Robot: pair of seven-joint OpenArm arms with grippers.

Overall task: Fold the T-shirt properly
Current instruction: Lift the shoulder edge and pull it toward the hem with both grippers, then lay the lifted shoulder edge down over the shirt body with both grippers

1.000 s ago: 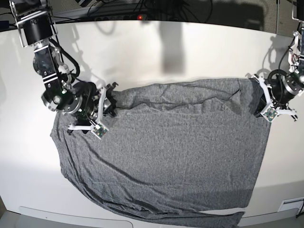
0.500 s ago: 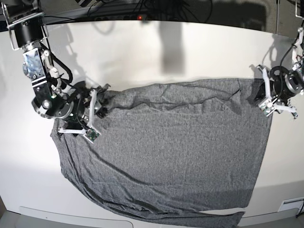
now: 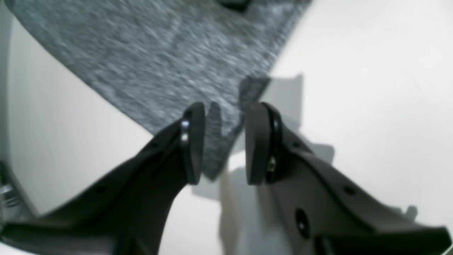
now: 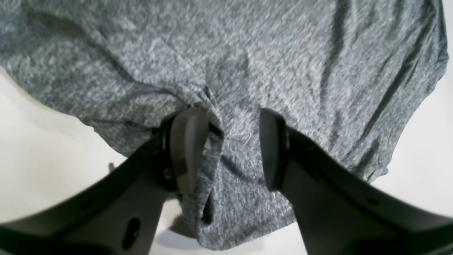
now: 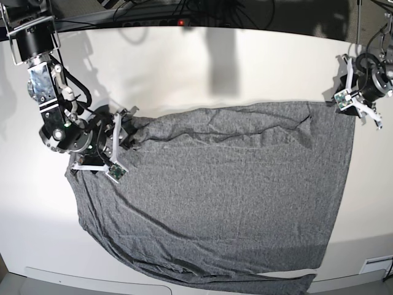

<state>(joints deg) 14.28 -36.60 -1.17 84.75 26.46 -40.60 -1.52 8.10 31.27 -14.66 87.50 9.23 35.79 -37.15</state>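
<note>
The heather-grey T-shirt (image 5: 215,190) lies spread across the white table (image 5: 184,67), its top edge rumpled. My left gripper (image 5: 349,103) hovers at the shirt's far right corner. In the left wrist view this gripper (image 3: 226,109) is open, and the corner of the T-shirt (image 3: 170,53) lies on the table below the gap, held by nothing. My right gripper (image 5: 128,134) hovers over the shirt's upper left corner. In the right wrist view it (image 4: 230,141) is open over the T-shirt (image 4: 247,53), with a small fold bunched below one finger (image 4: 187,141).
Cables and a dark strip (image 5: 184,21) run along the table's far edge. The shirt's lower hem (image 5: 276,284) reaches the table's front edge. Bare white table surrounds the shirt on the left (image 5: 31,215) and far side.
My left gripper has opened, let go of the shirt's right corner and drawn away to the right. The right arm shifted slightly left, staying open.
</note>
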